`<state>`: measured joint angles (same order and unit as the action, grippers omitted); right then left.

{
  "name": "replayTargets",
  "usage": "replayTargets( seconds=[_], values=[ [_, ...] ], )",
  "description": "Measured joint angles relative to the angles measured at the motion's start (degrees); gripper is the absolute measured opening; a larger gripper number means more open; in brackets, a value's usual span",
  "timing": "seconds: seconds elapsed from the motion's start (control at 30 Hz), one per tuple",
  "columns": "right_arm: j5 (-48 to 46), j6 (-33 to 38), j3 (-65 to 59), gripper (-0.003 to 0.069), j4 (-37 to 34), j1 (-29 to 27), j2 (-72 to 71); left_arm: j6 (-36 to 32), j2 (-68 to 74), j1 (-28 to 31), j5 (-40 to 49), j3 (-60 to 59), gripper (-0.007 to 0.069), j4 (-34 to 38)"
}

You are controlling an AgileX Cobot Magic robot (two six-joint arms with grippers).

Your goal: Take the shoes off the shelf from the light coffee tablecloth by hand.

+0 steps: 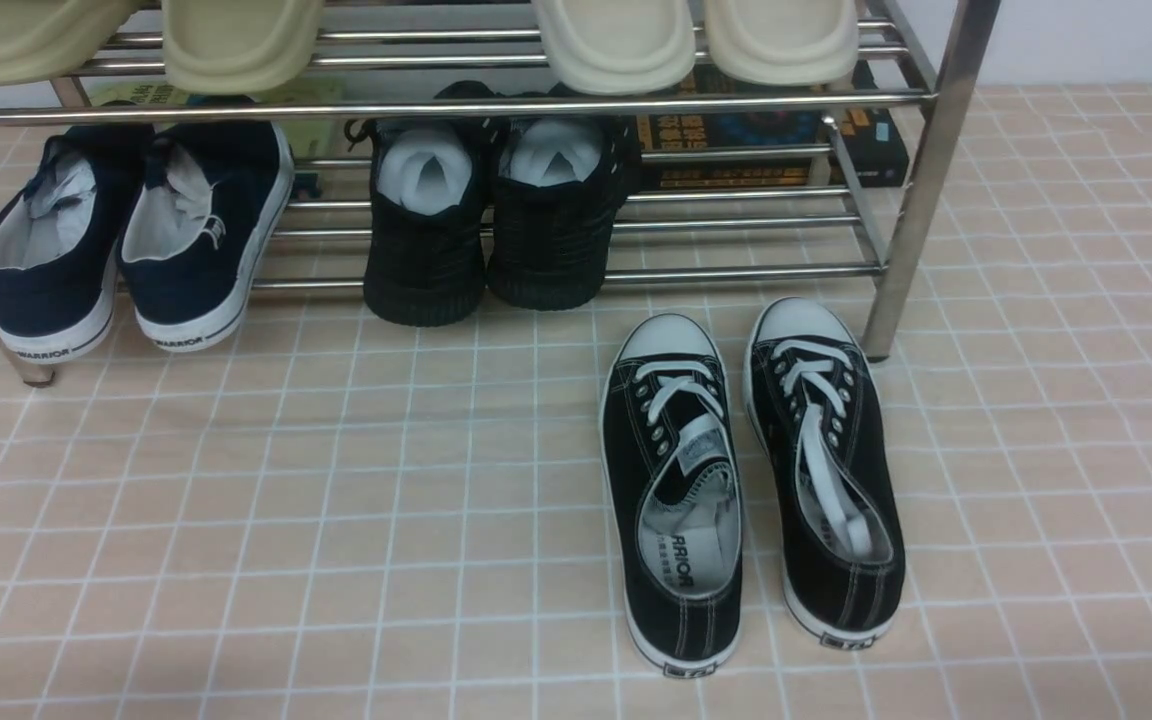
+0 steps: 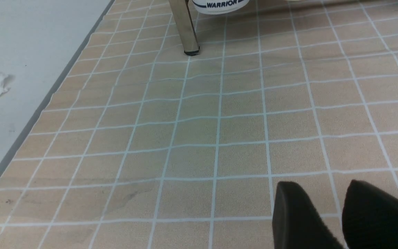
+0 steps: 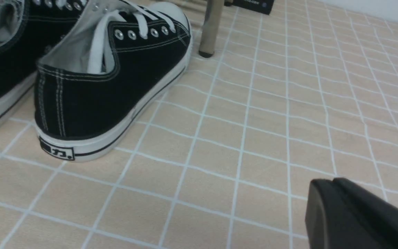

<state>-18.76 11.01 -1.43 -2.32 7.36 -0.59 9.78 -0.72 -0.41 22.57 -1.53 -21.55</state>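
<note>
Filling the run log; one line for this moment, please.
black sneakers: on tablecloth, off shelf | right gripper: shut, empty

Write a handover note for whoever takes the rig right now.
Left gripper: slightly open, nothing held, above the cloth.
Right gripper: fingertips together, nothing held.
Sneakers: left one and right one stand side by side on the tablecloth, toes toward the shoe rack, by its right-hand leg.
Done: both sneakers are off the rack.
Left: nothing more that I can see; perhaps just bring the arms home.
Staying on the rack: navy slip-ons and black knit shoes.
</note>
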Motion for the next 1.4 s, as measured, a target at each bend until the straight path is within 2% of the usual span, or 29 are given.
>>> replayTargets(
  seconds=[0.33, 0.43, 0.53, 0.7, 1.03, 1.27, 1.4],
  values=[
    [-0.5, -1.0, 0.0, 0.0040, -0.1, -5.0, 0.0, 0.0, 0.0, 0.0, 0.0, 0.0, 0.0240, 0.0],
    [-1.4, -6.2, 0.2, 0.0043, -1.2, -5.4, 0.0, 0.0, 0.0, 0.0, 0.0, 0.0, 0.0240, 0.0],
    [-3.2, -15.3, 0.5, 0.0050, -0.7, -6.3, 0.0, 0.0, 0.0, 0.0, 0.0, 0.0, 0.0240, 0.0],
    [-4.1, -22.2, 0.6, 0.0053, 2.3, -8.4, 0.0, 0.0, 0.0, 0.0, 0.0, 0.0, 0.0240, 0.0],
    [-4.2, -23.5, 0.6, 0.0064, 3.0, -9.1, 0.0, 0.0, 0.0, 0.0, 0.0, 0.0, 0.0240, 0.0],
    [-3.9, -17.0, 0.6, 0.0073, 2.3, -9.1, 0.0, 0.0, 0.0, 0.0, 0.0, 0.0, 0.0240, 0.0],
    [-3.9, -15.9, 0.6, 0.0078, 1.3, -9.1, 0.0, 0.0, 0.0, 0.0, 0.0, 0.0, 0.0240, -0.1]
  ],
)
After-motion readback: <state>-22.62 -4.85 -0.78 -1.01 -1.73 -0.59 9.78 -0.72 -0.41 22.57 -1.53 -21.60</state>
